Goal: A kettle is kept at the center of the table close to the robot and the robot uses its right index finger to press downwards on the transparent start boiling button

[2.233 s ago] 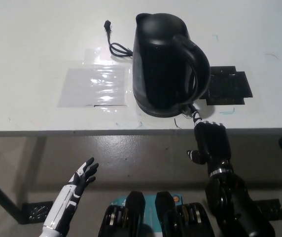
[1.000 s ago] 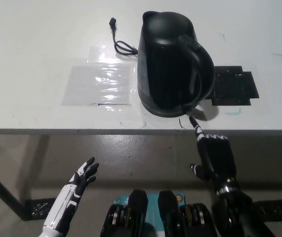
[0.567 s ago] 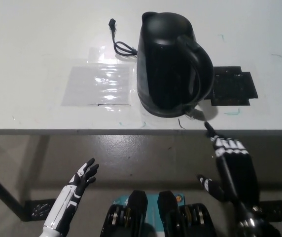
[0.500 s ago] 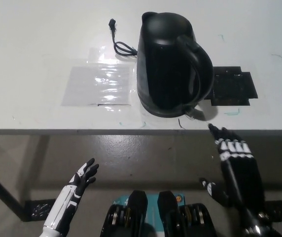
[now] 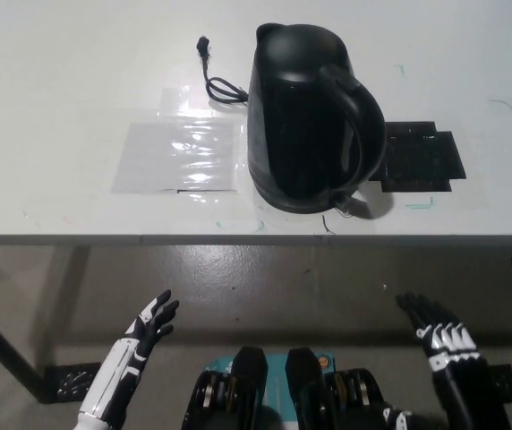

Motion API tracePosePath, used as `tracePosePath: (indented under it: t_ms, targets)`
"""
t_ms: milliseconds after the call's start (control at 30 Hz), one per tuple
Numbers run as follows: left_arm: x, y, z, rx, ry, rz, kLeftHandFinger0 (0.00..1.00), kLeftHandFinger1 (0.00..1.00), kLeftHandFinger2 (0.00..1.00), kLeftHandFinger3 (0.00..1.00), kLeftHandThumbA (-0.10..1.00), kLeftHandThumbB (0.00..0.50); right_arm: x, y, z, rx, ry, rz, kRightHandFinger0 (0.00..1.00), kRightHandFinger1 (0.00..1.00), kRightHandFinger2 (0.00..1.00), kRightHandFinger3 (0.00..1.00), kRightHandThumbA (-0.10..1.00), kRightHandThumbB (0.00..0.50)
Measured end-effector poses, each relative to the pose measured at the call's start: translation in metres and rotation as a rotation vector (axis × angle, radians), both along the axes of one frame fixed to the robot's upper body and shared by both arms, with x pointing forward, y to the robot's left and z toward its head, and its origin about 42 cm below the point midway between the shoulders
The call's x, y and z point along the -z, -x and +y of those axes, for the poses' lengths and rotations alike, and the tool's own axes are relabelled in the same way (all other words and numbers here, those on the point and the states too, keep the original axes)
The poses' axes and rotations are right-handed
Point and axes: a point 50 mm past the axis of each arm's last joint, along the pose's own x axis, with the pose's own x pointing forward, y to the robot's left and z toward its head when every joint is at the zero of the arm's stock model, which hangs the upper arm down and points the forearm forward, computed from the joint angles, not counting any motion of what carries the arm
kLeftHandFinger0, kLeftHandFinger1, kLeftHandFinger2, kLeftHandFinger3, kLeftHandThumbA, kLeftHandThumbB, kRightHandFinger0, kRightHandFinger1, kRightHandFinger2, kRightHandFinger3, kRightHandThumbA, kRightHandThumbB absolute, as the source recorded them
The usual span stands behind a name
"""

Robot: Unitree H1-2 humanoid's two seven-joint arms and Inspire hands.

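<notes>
The black right hand (image 5: 437,333) hangs low below the table's front edge at the lower right, fingers spread and holding nothing, well apart from the kettle (image 5: 310,116). The white left hand (image 5: 151,321) rests at the lower left, fingers loosely apart and empty. The black kettle stands upright near the front middle of the white table (image 5: 59,90), lid shut, its contents hidden; the clear start button (image 5: 344,207) sits at the foot of its handle.

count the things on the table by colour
black: 3, kettle, cord, mat
clear: 1, plastic sheet
total: 4
</notes>
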Motion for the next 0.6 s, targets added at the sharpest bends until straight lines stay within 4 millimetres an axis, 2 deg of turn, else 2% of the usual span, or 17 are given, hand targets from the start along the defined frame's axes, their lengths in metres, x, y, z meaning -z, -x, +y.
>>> tracePosePath:
  t_ms: [133,367,600]
  targets:
    - [0.001,0.001,0.0,-0.001,0.001,0.005,1.0,1.0,1.0,1.0,1.0,0.328,0.019,0.0,-0.006,-0.009,-0.05,0.053,1.0,1.0,1.0,1.0,1.0,0.301]
    - [0.006,0.006,0.002,-0.006,0.001,0.021,1.0,1.0,1.0,1.0,1.0,0.322,0.047,-0.002,-0.017,0.005,-0.181,0.119,1.0,1.0,1.0,1.0,1.0,0.328]
    - [0.006,0.008,0.002,-0.006,0.001,0.013,1.0,1.0,1.0,1.0,1.0,0.308,0.05,-0.006,-0.023,0.026,-0.325,0.085,1.0,1.0,1.0,1.0,1.0,0.331]
